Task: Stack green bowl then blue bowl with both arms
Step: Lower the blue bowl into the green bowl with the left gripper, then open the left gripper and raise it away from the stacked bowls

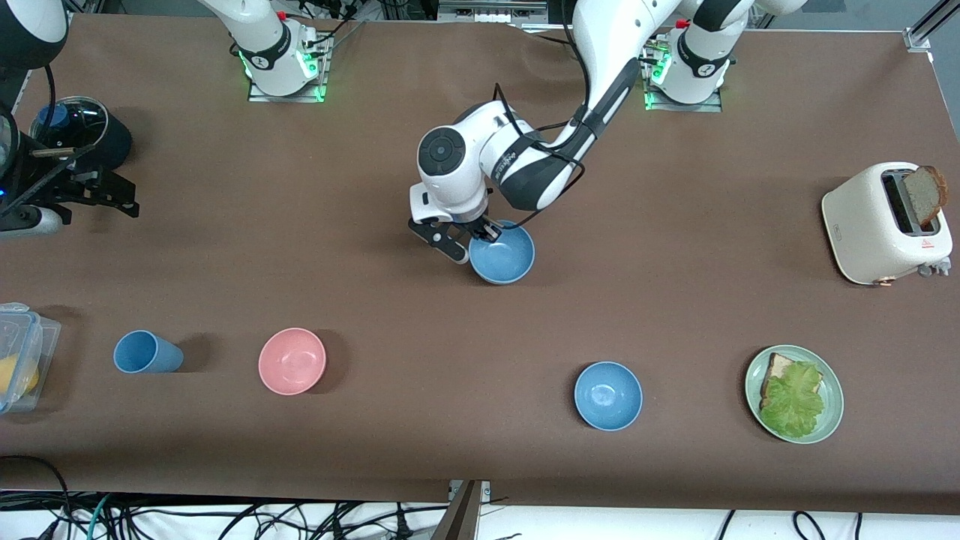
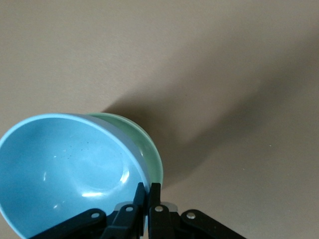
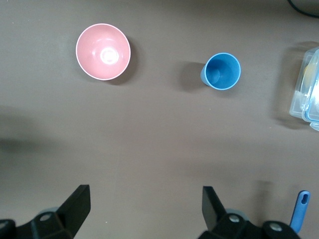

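Note:
A blue bowl sits in the middle of the table. In the left wrist view this blue bowl is nested in the green bowl, whose rim shows beside it. The green bowl is hidden under it in the front view. My left gripper is shut on the blue bowl's rim, on the side toward the robots' bases. My right gripper is open and empty over bare table at the right arm's end, where that arm waits. A second blue bowl stands nearer to the front camera.
A pink bowl and a blue cup stand toward the right arm's end. A clear container sits at that edge. A green plate with bread and lettuce and a toaster stand toward the left arm's end.

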`<action>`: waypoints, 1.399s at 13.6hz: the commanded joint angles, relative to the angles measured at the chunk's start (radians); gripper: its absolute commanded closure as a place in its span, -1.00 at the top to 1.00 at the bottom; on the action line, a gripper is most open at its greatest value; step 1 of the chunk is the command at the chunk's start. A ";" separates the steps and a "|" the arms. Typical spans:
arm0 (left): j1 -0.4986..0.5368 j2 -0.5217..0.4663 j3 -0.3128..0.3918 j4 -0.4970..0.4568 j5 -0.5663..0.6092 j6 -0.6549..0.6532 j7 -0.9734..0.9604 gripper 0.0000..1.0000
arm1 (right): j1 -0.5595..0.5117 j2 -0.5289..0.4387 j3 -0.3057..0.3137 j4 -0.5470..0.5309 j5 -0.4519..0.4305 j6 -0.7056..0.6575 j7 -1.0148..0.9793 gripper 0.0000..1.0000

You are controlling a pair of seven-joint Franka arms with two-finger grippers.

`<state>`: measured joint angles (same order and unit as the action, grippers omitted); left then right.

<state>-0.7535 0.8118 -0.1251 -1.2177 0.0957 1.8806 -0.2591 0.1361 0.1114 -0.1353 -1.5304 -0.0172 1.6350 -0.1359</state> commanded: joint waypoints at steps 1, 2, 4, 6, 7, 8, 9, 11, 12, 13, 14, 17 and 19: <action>-0.006 -0.002 0.007 -0.011 0.018 -0.014 0.004 -1.00 | -0.010 -0.003 0.010 0.009 -0.013 -0.006 -0.008 0.98; -0.006 0.000 0.009 -0.016 0.018 -0.014 0.004 -1.00 | -0.010 -0.003 0.010 0.009 -0.013 -0.006 -0.008 0.98; -0.003 -0.002 0.013 -0.017 0.018 -0.014 0.006 -1.00 | -0.010 -0.003 0.010 0.009 -0.013 -0.006 -0.008 0.98; -0.004 0.003 0.015 -0.017 0.018 -0.014 0.006 -0.93 | -0.010 -0.003 0.010 0.009 -0.013 -0.006 -0.008 0.98; -0.004 0.001 0.013 -0.017 0.018 -0.014 0.006 -0.14 | -0.010 -0.003 0.010 0.009 -0.013 -0.006 -0.008 0.98; -0.004 0.000 0.015 -0.017 0.019 -0.014 0.012 0.99 | -0.010 -0.003 0.010 0.009 -0.013 -0.006 -0.008 0.98; -0.006 -0.002 0.013 -0.017 0.018 -0.014 0.012 1.00 | -0.010 -0.003 0.010 0.009 -0.013 -0.006 -0.008 0.98; -0.003 -0.008 0.012 -0.014 0.018 -0.014 0.006 1.00 | -0.010 -0.003 0.010 0.009 -0.013 -0.006 -0.008 0.98; -0.001 -0.022 0.012 -0.013 0.016 -0.017 0.003 1.00 | -0.010 -0.003 0.010 0.009 -0.013 -0.006 -0.008 0.98; 0.003 -0.051 0.013 -0.011 0.009 -0.032 -0.006 1.00 | -0.010 -0.003 0.010 0.009 -0.013 -0.006 -0.008 0.98; 0.016 -0.083 0.015 -0.005 0.004 -0.067 -0.020 1.00 | -0.010 -0.003 0.010 0.009 -0.013 -0.006 -0.008 0.98; 0.153 -0.196 0.015 0.003 -0.001 -0.193 -0.020 1.00 | -0.010 -0.003 0.010 0.009 -0.013 -0.006 -0.008 0.98; 0.276 -0.279 0.018 0.004 -0.002 -0.228 -0.017 1.00 | -0.010 -0.003 0.010 0.009 -0.013 -0.006 -0.008 0.98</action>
<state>-0.5902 0.6232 -0.0919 -1.1873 0.0960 1.6932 -0.2821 0.1353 0.1115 -0.1353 -1.5302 -0.0172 1.6350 -0.1359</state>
